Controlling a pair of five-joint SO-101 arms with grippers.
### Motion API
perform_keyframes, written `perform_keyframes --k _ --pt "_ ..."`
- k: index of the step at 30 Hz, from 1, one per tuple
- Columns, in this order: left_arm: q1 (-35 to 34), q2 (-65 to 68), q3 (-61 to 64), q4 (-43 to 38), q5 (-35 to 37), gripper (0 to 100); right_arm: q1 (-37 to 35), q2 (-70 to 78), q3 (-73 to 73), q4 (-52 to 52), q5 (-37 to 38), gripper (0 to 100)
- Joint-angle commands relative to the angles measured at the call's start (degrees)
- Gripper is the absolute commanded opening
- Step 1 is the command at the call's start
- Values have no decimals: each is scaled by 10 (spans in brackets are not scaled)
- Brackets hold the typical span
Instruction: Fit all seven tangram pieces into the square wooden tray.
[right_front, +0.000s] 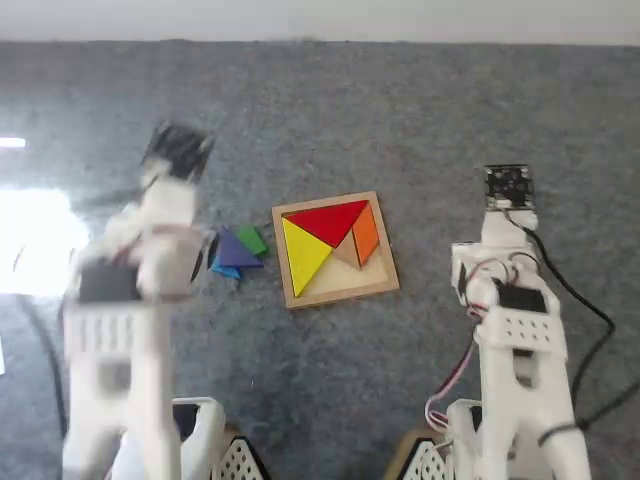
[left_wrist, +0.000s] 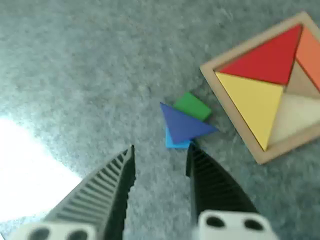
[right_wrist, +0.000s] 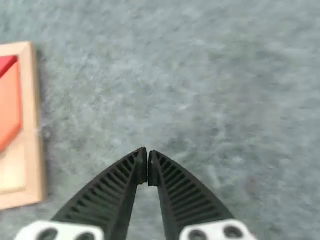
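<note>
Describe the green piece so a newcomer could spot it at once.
Start at the square wooden tray mid-table; three loose pieces cluster just outside it, on the side of the left arm. The green piece lies at the cluster's far end from the arms, against the dark blue triangle. It alone is green and boxy; both neighbours are blue.

Grey felt table cover (right_front: 420, 120), pale wall strip (right_front: 400, 20) behind, bright glare patch (right_front: 30, 240) at left edge.
</note>
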Motion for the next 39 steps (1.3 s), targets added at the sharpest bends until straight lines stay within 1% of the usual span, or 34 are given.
perform_keyframes --k 1,4,9,11,13,16,18,21,23,28,31,34,37,39 --pt "53 207 -182 57 11 156 29 -81 60 -33 57 6" --pt "74 310 -226 13 13 157 28 -140 137 -65 96 6" --pt "121 476 -291 -2 -67 158 22 -231 193 -67 105 6" --pt "120 529 -328 -7 -93 156 7 -257 208 -64 107 6" --pt "105 576 -362 -4 -127 156 4 -279 221 -63 108 6" --pt "76 621 -385 -3 -154 156 4 -298 229 -63 108 6" --pt "57 632 -384 -3 -184 156 4 -302 230 -63 108 6" --pt "51 653 -358 -6 -220 156 4 -302 230 -64 108 6" --pt "46 663 -349 -4 -224 156 4 -302 230 -64 108 6" --pt "2 656 -344 11 -240 156 4 -302 230 -65 108 6" --pt "-12 651 -344 55 -273 155 4 -302 230 -65 108 6" --pt "-17 640 -357 100 -297 155 4 -302 230 -65 108 6" --pt "-8 608 -381 100 -295 164 4 -302 230 -65 108 6" --pt "10 591 -390 100 -295 201 4 -302 230 -65 108 6"
